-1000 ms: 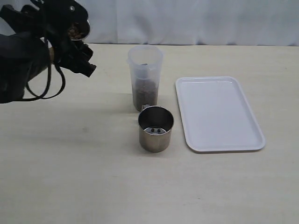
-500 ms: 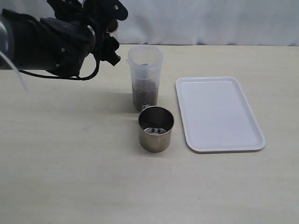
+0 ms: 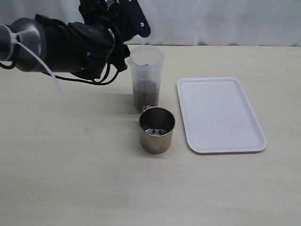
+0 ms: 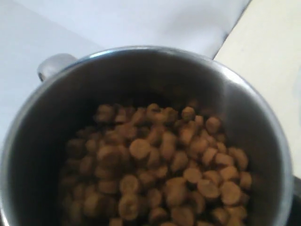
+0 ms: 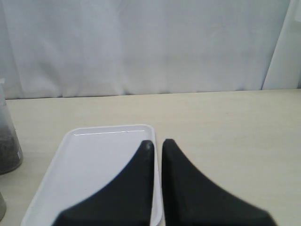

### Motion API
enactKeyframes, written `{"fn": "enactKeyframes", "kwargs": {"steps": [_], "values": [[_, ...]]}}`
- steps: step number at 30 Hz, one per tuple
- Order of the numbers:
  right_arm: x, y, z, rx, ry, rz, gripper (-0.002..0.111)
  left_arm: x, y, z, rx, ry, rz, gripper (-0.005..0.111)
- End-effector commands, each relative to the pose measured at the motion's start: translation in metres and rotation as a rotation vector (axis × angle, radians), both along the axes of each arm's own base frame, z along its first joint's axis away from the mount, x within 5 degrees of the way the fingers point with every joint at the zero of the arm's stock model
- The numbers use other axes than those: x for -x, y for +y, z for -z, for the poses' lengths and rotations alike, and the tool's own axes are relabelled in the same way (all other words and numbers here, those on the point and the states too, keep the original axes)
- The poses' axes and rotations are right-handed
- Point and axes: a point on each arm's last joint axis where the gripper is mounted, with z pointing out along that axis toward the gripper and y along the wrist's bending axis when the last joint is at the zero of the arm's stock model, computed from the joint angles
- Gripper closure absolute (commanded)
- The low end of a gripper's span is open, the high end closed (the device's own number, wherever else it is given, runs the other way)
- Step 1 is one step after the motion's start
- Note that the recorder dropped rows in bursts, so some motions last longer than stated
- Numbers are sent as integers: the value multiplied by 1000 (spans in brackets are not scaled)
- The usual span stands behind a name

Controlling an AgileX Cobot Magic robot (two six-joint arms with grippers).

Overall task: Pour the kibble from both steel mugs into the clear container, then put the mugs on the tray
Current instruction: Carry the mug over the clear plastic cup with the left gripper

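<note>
My left gripper (image 3: 125, 21) is raised just left of the clear container (image 3: 146, 77) and is shut on a steel mug (image 4: 256, 127), which the arm mostly hides in the exterior view. The left wrist view looks into that mug, where kibble (image 4: 160, 169) is heaped. The container is about half full of kibble (image 3: 146, 94). The other steel mug (image 3: 157, 129) stands upright in front of it with two pellets inside. The white tray (image 3: 219, 114) lies bare to the right. My right gripper (image 5: 157, 143) is held back, shut, out of the exterior view, holding nothing.
A white curtain hangs behind the beige table (image 3: 70, 179). The left arm's black cable (image 3: 89, 81) loops low beside the container. In the right wrist view the container (image 5: 7, 141) shows at the edge of the picture.
My left arm has carried the filled mug rightward from the far left until it is beside the container's rim. The standing mug, container and tray have not moved.
</note>
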Motion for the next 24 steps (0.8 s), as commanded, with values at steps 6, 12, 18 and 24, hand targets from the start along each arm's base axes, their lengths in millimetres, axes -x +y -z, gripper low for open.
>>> {"fn": "enactKeyframes", "kwargs": {"steps": [6, 12, 18, 24], "values": [[0, 0, 0, 1, -4, 3, 104, 10, -14, -10, -98, -65, 8, 107], [0, 0, 0, 1, -4, 3, 104, 14, -19, -10, -148, -66, 37, 107], [0, 0, 0, 1, -4, 3, 104, 16, -23, -10, -191, -61, 72, 107], [0, 0, 0, 1, -4, 3, 104, 16, -23, -10, -235, -61, 83, 107]]}}
